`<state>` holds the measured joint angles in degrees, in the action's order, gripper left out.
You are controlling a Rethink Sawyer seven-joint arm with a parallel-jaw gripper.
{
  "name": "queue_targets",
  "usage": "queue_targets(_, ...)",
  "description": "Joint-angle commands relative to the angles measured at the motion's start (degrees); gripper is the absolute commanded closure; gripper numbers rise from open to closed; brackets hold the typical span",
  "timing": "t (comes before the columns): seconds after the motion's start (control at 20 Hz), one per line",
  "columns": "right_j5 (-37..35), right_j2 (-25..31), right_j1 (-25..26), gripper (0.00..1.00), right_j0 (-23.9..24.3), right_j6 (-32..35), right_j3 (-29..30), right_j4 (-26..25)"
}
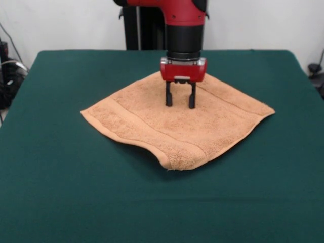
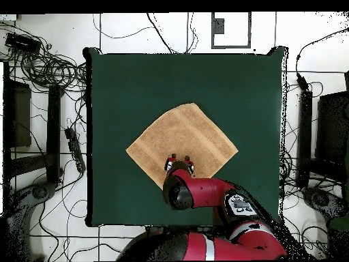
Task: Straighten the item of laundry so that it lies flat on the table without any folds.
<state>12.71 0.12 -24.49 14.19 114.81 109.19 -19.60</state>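
The orange-tan terry towel [image 1: 174, 119] lies spread on the dark green table [image 1: 61, 182], turned like a diamond, with woven bands near two edges. Its near corner [image 1: 172, 161] curls up slightly. My gripper [image 1: 180, 103] hangs from the red and black arm, over the towel's middle. Its two black fingers point down, apart and empty, with their tips at or just above the cloth. In the overhead view the towel [image 2: 183, 140] sits mid-table and the gripper [image 2: 179, 162] is over the towel's middle.
Cables and dark equipment [image 2: 48, 75] lie on the floor around the table. The robot's pedestal [image 1: 144, 28] stands behind the table's far edge.
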Motion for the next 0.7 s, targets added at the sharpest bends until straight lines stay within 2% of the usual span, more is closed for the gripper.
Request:
queue_targets(0.05, 4.7, 5.6, 16.1, 0.00, -2.0, 7.5, -10.8, 2.0)
queue_targets(0.3, 4.2, 3.8, 15.8, 0.00, -1.9, 8.1, -6.2, 1.5)
queue_targets(0.7, 3.1, 1.2, 12.0, 0.00, -2.8, 9.1, 1.5, 2.0)
